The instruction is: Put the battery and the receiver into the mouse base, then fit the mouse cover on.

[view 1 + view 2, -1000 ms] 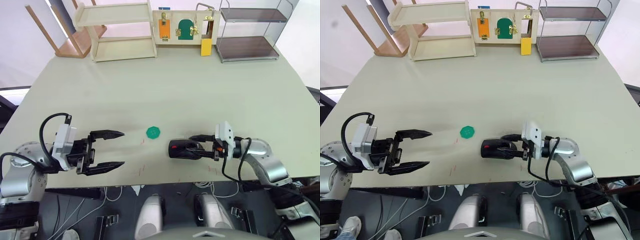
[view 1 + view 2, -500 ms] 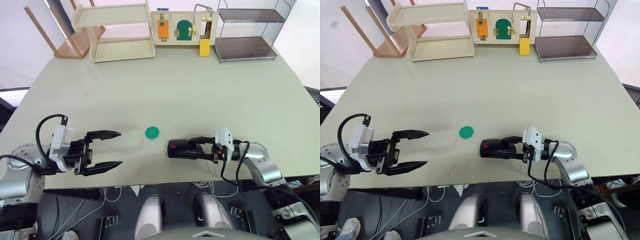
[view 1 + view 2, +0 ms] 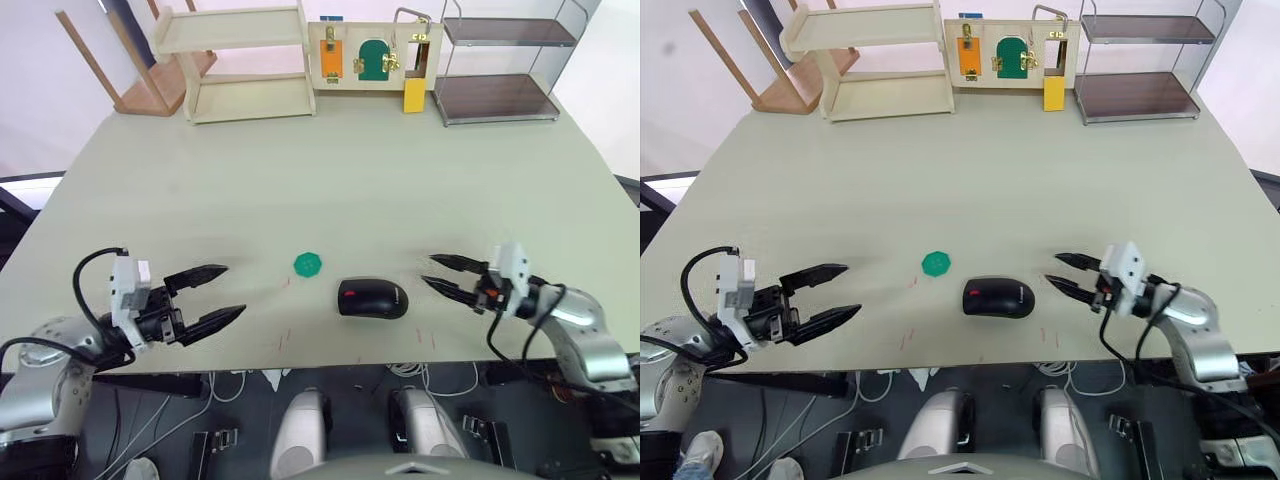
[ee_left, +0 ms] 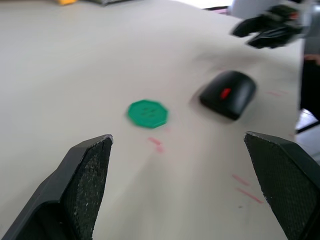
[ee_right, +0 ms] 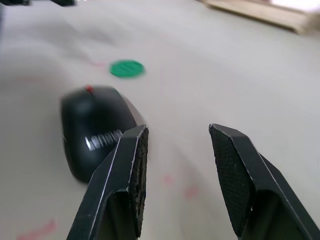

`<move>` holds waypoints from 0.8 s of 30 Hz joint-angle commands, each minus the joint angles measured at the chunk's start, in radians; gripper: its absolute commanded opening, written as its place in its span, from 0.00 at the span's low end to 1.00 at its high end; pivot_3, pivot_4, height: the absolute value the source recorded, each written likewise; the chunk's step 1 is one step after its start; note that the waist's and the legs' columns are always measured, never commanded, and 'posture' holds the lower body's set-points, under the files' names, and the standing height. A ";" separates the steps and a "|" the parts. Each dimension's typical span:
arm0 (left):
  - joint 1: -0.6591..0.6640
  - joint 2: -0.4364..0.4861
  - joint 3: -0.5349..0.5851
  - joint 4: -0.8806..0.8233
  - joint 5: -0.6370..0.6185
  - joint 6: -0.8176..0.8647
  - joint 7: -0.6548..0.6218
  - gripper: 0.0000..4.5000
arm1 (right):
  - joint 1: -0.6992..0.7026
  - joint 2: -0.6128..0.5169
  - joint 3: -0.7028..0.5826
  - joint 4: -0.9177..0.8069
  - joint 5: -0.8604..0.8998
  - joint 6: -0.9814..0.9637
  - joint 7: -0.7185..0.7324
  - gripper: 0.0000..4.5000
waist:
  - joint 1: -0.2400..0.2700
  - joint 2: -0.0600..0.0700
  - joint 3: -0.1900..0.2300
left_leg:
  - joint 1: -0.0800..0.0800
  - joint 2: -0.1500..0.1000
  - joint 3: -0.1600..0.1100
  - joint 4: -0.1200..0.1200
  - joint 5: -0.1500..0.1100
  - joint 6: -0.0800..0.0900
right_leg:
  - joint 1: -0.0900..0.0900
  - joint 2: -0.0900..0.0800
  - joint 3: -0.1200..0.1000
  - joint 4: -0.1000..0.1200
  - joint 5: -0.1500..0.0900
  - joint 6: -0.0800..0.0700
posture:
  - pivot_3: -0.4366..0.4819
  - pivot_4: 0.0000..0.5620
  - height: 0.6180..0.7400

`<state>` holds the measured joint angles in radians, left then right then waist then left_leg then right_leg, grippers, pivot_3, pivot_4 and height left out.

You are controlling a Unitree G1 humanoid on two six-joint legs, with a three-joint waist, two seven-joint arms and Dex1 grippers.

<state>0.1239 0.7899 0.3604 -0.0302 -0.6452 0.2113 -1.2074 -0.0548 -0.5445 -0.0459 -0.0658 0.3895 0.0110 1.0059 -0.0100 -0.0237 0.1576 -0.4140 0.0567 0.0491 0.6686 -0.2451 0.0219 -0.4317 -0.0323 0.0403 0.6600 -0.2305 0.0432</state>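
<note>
The mouse cover (image 3: pixel 373 298) sat closed over the mouse base, so the mouse lay whole near the front edge of the table (image 3: pixel 330 170), its red scroll wheel (image 4: pixel 225 93) showing at the end toward the robot's left. In the right wrist view the pale lettering on its rear read "Lenovo". A green octagonal disc (image 3: pixel 307 263) lay just beside it, toward the far left of the mouse and apart from it. Nothing stood between the mouse and either gripper.

The right gripper (image 3: pixel 441 274) hung beside the mouse on the robot's right, clear of it, with its fingers parted and nothing between them. The left gripper (image 3: pixel 221 294) hovered well apart on the robot's left, fingers spread wide and likewise empty.

Along the table's far edge stood a pale wooden shelf (image 3: pixel 240 62), a board with latches and small doors (image 3: pixel 372 55), and a wire rack with dark shelves (image 3: pixel 498 60).

Half a second before, the right gripper's fingers had been over the mouse; by now they had drawn back to the right.
</note>
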 commanded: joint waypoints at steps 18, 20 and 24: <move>0.113 -0.092 0.093 -0.042 0.125 -0.100 0.216 1.00 | 0.262 -0.042 -0.335 0.096 0.081 -0.098 -0.030 0.99 | -0.004 0.000 0.000 | 0.001 0.000 0.001 0.000 0.000 0.000 | 0.001 0.000 0.001 -0.001 0.000 0.001 | 0.48 0.27 1.00; 0.118 -0.085 0.091 -0.021 0.149 -0.118 0.218 1.00 | 0.264 -0.038 -0.334 0.100 0.080 -0.112 -0.026 0.99 | -0.003 0.000 0.000 | 0.000 0.000 0.000 -0.001 0.000 0.000 | 0.001 0.000 0.000 -0.001 0.000 0.001 | 0.48 0.27 1.00; 0.118 -0.084 0.092 -0.005 0.192 -0.168 0.234 1.00 | 0.279 -0.043 -0.324 0.093 0.075 -0.115 -0.016 0.99 | -0.002 0.000 0.000 | 0.001 0.000 0.000 -0.001 0.000 0.000 | 0.001 0.000 0.001 -0.001 0.000 0.001 | 0.48 0.27 1.00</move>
<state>0.2404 0.6950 0.4228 -0.0263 -0.4671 0.0779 -0.9812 0.2160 -0.5814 -0.3544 0.0485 0.4517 -0.0902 0.9790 -0.0125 -0.0239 0.1574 -0.4135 0.0565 0.0494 0.6681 -0.2452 0.0218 -0.4310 -0.0327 0.0408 0.6586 -0.2309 0.0439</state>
